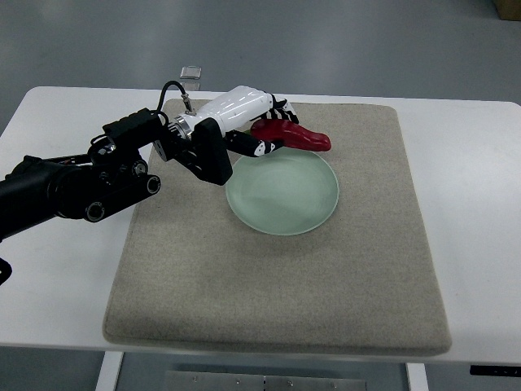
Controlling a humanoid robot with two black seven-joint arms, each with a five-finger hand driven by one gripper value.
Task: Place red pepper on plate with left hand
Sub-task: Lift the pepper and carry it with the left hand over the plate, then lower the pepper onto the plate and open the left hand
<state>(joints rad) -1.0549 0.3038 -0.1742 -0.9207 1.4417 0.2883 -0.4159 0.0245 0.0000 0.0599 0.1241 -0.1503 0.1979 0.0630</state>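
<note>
Pepper [295, 135] looks light, stiff, glossy-slick; we see left hand [259, 122] clamped round its stem end, at plate [282, 208] rim.

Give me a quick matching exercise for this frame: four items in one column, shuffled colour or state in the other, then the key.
1. red pepper
2. plate
3. mat
4. left hand

A. beige, covers the middle of the table
B. pale green, nothing at its centre
C. curled around a vegetable
D. held at the plate's far rim

Pairs: 1-D, 2-B, 3-A, 4-C
</note>
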